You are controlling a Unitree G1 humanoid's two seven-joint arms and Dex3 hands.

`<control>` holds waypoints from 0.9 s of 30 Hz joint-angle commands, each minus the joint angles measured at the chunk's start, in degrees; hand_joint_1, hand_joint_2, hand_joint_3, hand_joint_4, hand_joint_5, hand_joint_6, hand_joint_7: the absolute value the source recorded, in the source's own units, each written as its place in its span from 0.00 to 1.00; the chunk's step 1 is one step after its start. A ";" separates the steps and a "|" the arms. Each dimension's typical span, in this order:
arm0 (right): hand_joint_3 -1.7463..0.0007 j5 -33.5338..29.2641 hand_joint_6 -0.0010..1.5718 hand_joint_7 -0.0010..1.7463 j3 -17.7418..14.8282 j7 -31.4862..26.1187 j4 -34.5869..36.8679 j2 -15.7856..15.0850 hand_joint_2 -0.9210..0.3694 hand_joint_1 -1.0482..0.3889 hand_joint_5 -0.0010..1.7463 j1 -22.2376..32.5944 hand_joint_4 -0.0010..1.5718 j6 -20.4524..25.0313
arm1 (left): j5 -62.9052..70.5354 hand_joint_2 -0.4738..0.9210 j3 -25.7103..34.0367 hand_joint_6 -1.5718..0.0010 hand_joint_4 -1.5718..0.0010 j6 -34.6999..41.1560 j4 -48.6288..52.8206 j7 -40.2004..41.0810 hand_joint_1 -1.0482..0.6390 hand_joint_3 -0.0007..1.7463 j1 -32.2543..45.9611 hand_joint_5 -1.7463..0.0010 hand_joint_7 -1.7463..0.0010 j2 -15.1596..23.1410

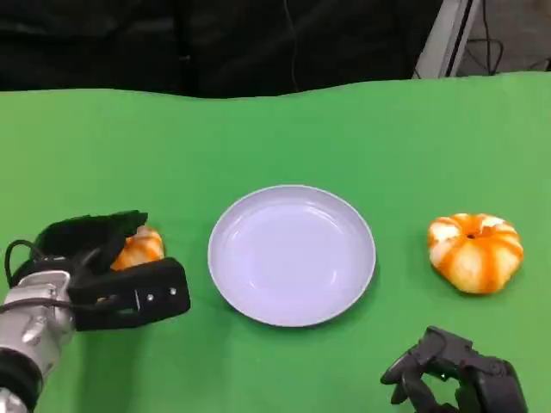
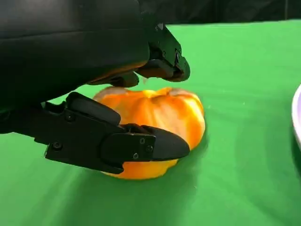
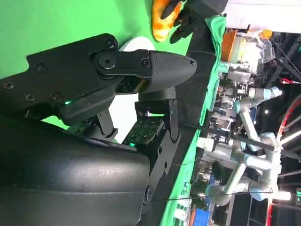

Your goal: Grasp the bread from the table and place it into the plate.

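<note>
Right hand (image 1: 456, 374): closest thing to the camera, parked at the near right edge of the green table (image 1: 362, 129), fingers curled in, nothing in them. Up close in its own wrist view (image 3: 141, 89) the fingers are folded together, not touching any bread.

Left hand (image 1: 112, 267): near left side, open around bread number 1 (image 1: 139, 248). Wrist view (image 2: 117, 103) shows 1 finger across the top and the thumb (image 2: 136, 146) along the near side, still spread, so it's between them but not clamped yet, with the bread (image 2: 160, 117) resting on the cloth.

Bread between those fingers: orange and white, pumpkin-ish shape, just left of the plate, mostly hidden under the fingers from the head view.

Plate (image 1: 250, 206): white, round, middle of the table, between the 2 breads. Nothing on it.

Second bread (image 1: 475, 251): same look, sitting by itself right of the plate, a bit farther out than the right hand, well apart from it.
</note>
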 commanded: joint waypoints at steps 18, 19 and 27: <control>0.76 1.75 0.58 0.67 -0.25 0.49 -1.71 -0.94 0.00 0.25 0.88 1.08 0.54 1.08 | -6.81 0.79 -0.85 0.57 0.48 -10.59 7.60 9.64 0.54 0.44 -1.28 0.01 0.01 -0.54; 0.76 1.78 0.58 0.67 -0.27 0.57 -1.76 -0.93 0.00 0.25 0.88 1.10 0.54 1.13 | -6.87 0.79 -0.93 0.57 0.48 -10.68 7.70 9.71 0.55 0.45 -1.32 0.00 0.00 -0.52; 0.76 1.93 0.58 0.67 -0.33 0.82 -1.90 -0.88 0.00 0.25 0.88 1.15 0.54 1.27 | -7.08 0.78 -1.18 0.57 0.49 -10.83 7.86 9.82 0.55 0.46 -1.39 0.00 0.00 -0.48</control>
